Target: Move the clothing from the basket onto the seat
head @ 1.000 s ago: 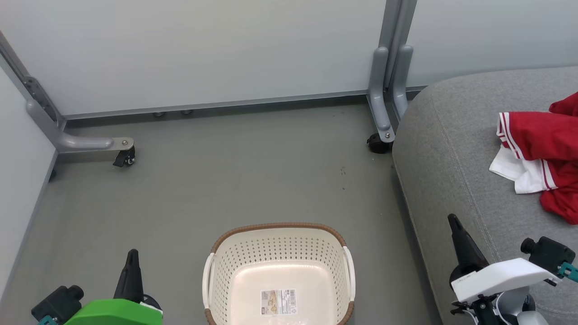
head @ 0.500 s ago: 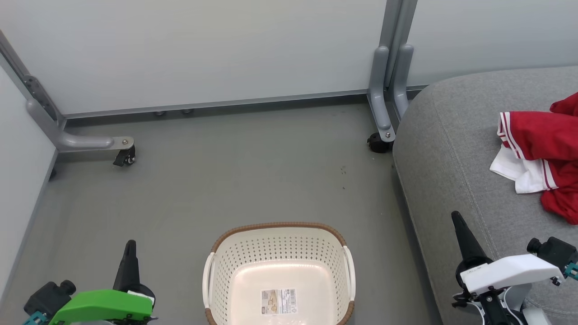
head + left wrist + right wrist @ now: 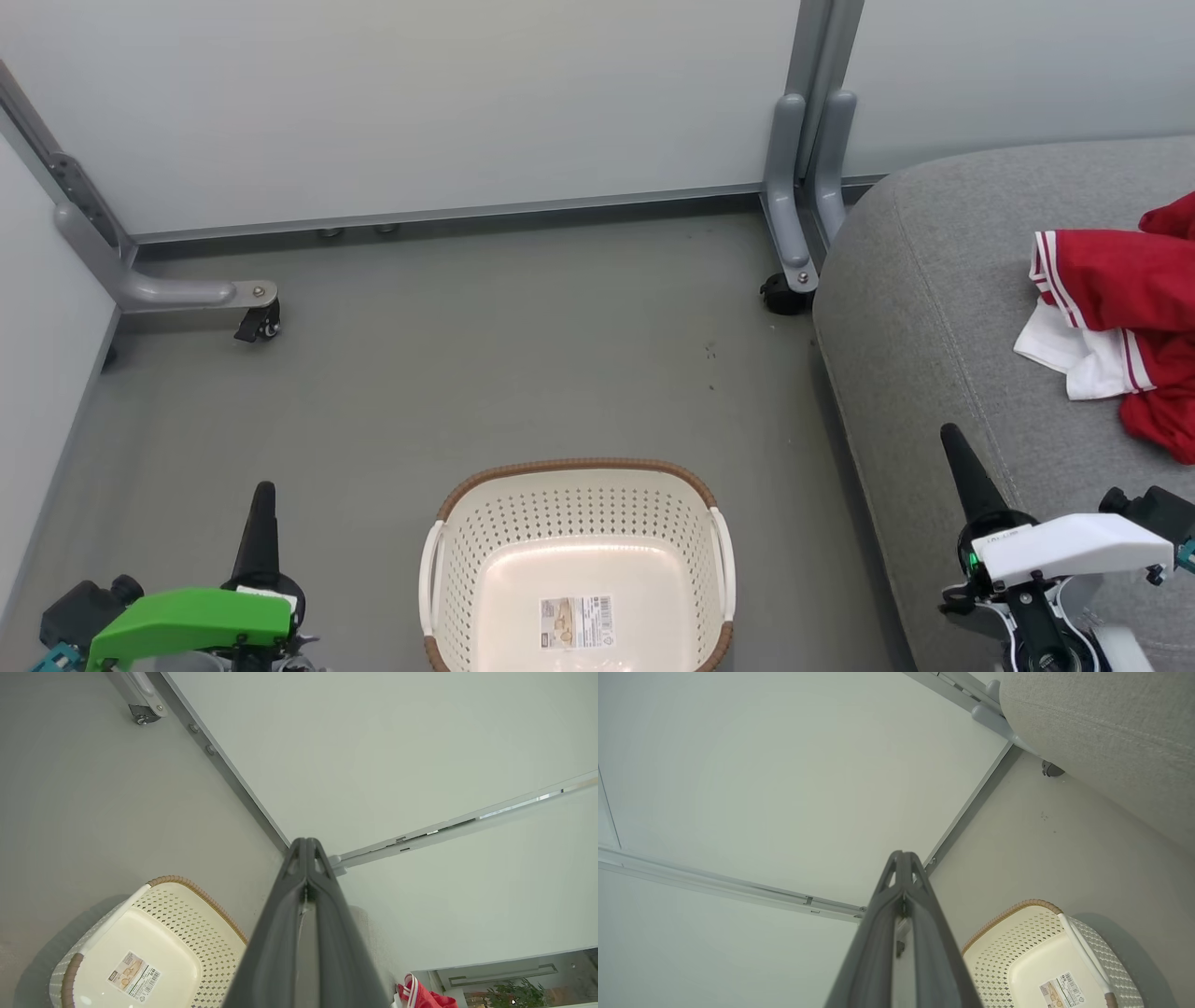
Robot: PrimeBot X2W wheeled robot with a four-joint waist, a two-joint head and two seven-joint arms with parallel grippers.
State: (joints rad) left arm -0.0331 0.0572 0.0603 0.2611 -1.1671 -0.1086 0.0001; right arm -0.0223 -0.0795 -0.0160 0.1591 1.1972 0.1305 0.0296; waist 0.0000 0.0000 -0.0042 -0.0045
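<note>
Nearest, the left gripper [image 3: 263, 495] and right gripper [image 3: 954, 441] are hovering on either side of the basket [image 3: 579, 464], both sets of jaws pressing shut and gripping nothing. The basket is sitting on the floor [image 3: 467, 355], carrying just a label [image 3: 577, 623]. Farther right, the clothing [image 3: 1120, 280] is lying bunched on the seat [image 3: 934, 308]; the transfer is still to be done. The fabric is appearing soft, light and limp; any regrasp is best taken pinching a raised fold.
</note>
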